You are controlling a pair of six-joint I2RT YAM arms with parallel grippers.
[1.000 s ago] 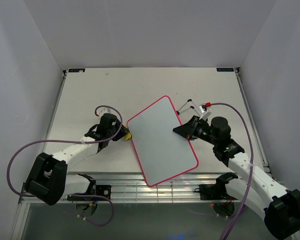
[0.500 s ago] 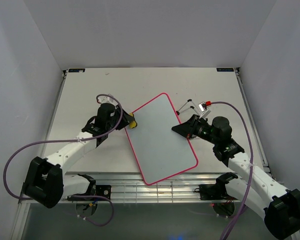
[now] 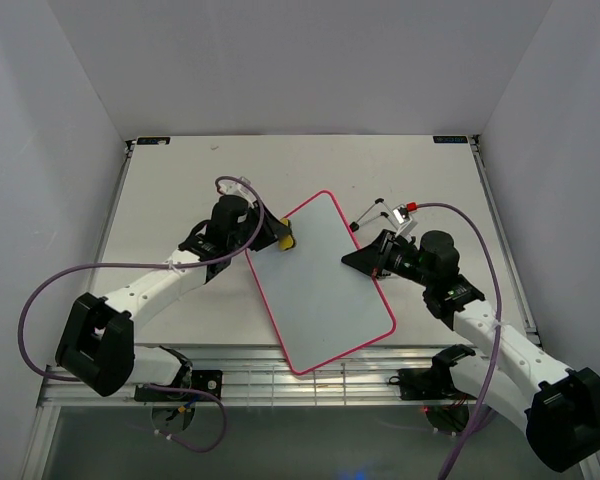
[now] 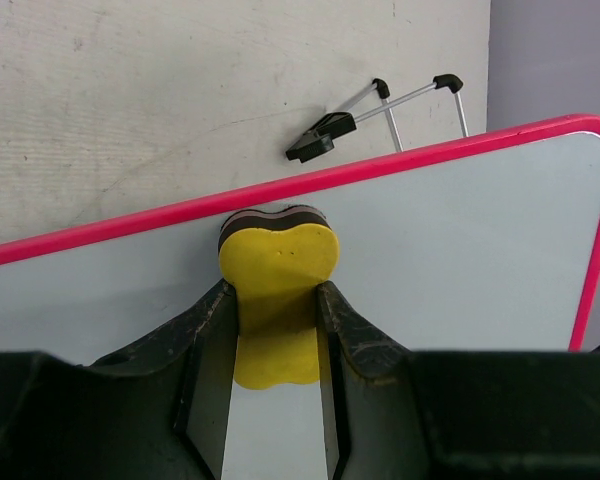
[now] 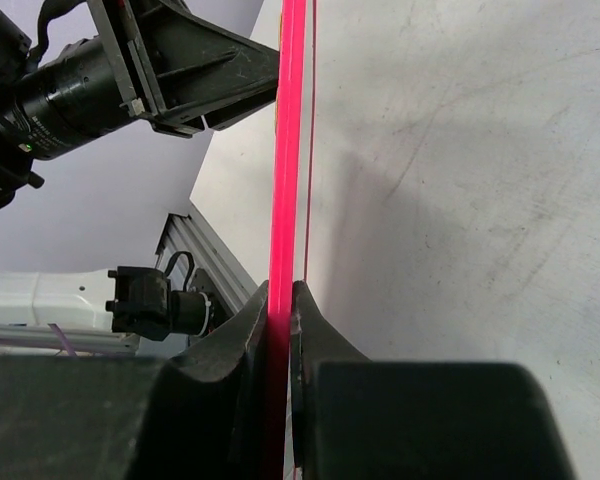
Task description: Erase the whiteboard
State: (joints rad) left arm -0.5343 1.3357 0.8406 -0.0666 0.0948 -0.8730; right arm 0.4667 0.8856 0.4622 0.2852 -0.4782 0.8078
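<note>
Since the board [image 3: 325, 285] looks thin, stiff, light and slippery, the right gripper [image 5: 280, 296] pinches its rim in the middle of the table [image 3: 180, 180], while the left gripper [image 4: 277, 335] squeezes the sponge [image 4: 277, 265] onto it.

Bright, even light; soft shadows.

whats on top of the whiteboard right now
A yellow sponge, held in the left pincer, sits on the whiteboard near its far edge. The patch under it is covered.
</note>
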